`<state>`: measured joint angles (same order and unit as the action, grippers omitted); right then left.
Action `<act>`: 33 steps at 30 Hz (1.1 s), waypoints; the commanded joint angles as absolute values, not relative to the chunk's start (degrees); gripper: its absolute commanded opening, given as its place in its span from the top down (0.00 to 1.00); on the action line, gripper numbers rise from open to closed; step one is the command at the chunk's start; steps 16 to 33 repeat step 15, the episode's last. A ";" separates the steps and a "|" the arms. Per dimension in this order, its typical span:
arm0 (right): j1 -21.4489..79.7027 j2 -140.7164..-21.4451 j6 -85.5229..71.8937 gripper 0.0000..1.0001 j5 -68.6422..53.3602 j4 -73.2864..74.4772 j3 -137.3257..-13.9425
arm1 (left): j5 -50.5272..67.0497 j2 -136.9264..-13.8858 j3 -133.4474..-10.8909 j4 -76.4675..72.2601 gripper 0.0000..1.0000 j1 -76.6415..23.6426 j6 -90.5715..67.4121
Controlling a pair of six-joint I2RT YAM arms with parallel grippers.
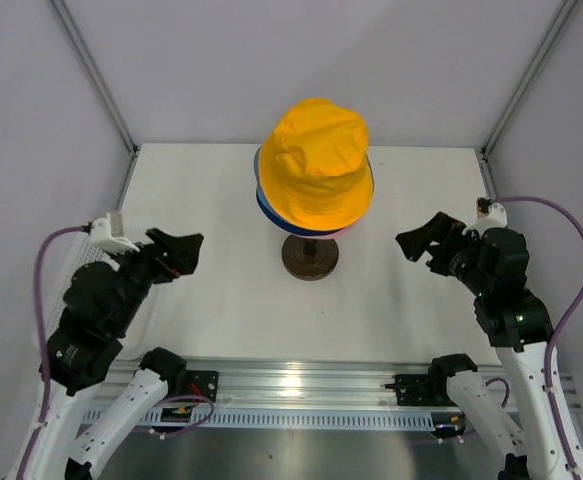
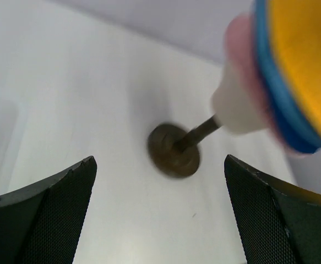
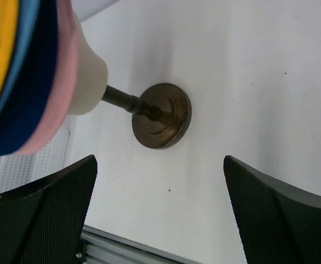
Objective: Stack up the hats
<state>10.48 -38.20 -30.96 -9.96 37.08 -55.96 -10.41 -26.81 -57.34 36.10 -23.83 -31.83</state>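
Both grippers hang empty with jaws spread wide. The left gripper [image 1: 186,250] sits high over the left of the white table [image 1: 201,200], and the right gripper [image 1: 416,240] sits opposite. Each is well apart from the stand in the middle and points in toward it.

Between them stands a cream mannequin head [image 3: 88,82] on a thin stem with a dark round base [image 1: 309,258]. All four hats sit on that head, nested one over another. From above, the yellow-orange hat [image 1: 316,160] is on top and covers nearly everything else. Only a thin blue rim and a sliver of pink peek out beneath its brim.

The wrist views look up under the pile, and there the brims show as layered bands. Just below the yellow-orange one lies the light blue hat [image 3: 31,16], then the navy blue hat [image 3: 33,82]. The pink hat [image 3: 61,82] is lowest, touching the mannequin head.

By this showing the stacking looks done — four hats, one pile, neither gripper touching it. The brims seem fairly even, though the top hat's crown is a little crumpled. Nothing appears left but to keep the arms clear — whether the pile sits fully level cannot be judged from these angles.
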 commanded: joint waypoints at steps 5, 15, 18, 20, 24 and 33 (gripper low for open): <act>10.28 -28.13 -29.53 0.01 -8.17 36.39 -49.49 | -10.90 -22.68 -45.53 45.97 0.01 -23.73 -28.57; 10.28 -27.77 -28.74 0.01 -7.81 35.42 -47.46 | -7.21 -20.75 -44.47 43.24 0.01 -23.73 -24.26; 10.28 -27.77 -28.74 0.01 -7.81 35.42 -47.46 | -7.21 -20.75 -44.47 43.24 0.01 -23.73 -24.26; 10.28 -27.77 -28.74 0.01 -7.81 35.42 -47.46 | -7.21 -20.75 -44.47 43.24 0.01 -23.73 -24.26; 10.28 -27.77 -28.74 0.01 -7.81 35.42 -47.46 | -7.21 -20.75 -44.47 43.24 0.01 -23.73 -24.26; 10.28 -27.77 -28.74 0.01 -7.81 35.42 -47.46 | -7.21 -20.75 -44.47 43.24 0.01 -23.73 -24.26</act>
